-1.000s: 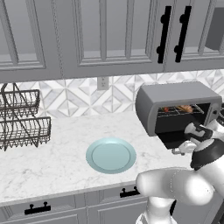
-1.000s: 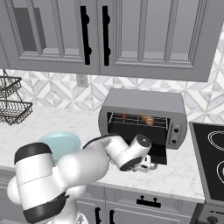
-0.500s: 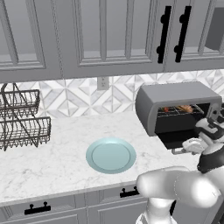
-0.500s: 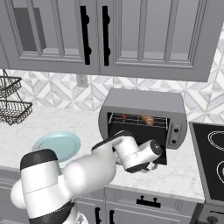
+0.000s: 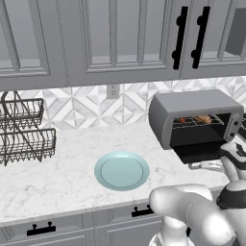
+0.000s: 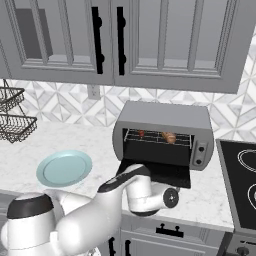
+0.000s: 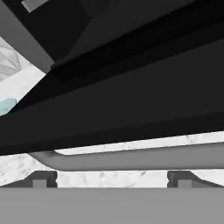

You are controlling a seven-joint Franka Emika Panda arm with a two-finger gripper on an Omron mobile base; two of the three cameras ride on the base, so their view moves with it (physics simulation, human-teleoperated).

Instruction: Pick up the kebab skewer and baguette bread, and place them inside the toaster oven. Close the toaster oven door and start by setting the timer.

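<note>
skewer (image 6: 141, 133) and bread (image 6: 169, 137) on rack in oven (image 6: 162, 135) – door (image 6: 157, 172) down. gripper (image 7: 111, 178) spread under handle (image 7: 131, 158); we lift evenly from below – avoid slipping off bar.

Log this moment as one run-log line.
food: skewer, bread on rack | oven door: down | gripper: open, under handle | plate: bare

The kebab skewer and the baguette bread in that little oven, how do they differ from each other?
The kebab skewer lies to the left on the wire rack; the baguette bread lies to its right, nearer the control panel. The kebab skewer looks dark red and small; the baguette bread is golden-brown and bulkier. Both rest inside the toaster oven, apart from each other, with the toaster oven door dropped open below them.
</note>
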